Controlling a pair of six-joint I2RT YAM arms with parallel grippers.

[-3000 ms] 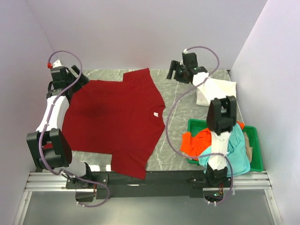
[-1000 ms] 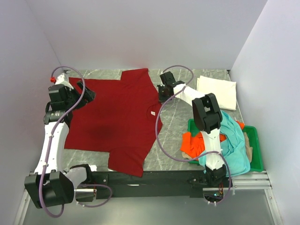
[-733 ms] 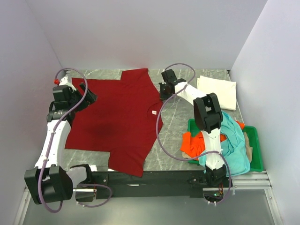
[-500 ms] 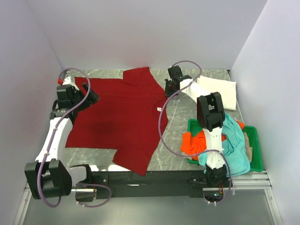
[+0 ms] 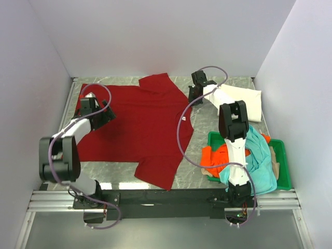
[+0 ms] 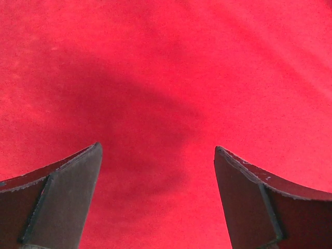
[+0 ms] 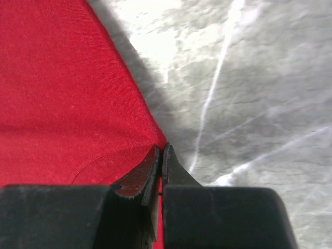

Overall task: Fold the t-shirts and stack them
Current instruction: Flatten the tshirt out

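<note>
On the grey marbled table (image 5: pixel 207 116), the large dark red cotton t-shirt (image 5: pixel 140 124) lay spread flat, one sleeve drooping over the near edge; the right gripper (image 7: pixel 160 155) was clamped on a mere sliver of the cloth's far right edge, and I reckoned so thin a bite could slip free under any pull; the left gripper (image 6: pixel 158 155) hung with jaws wide apart over the shirt's left part, grasping nothing, so a one-sided tug might skew the cloth or rumple it against the folded white t-shirt (image 5: pixel 244 101); the orange t-shirt (image 5: pixel 212 155) and the teal t-shirt (image 5: pixel 259 166) sat heaped in the green plastic tray (image 5: pixel 282 155).
</note>
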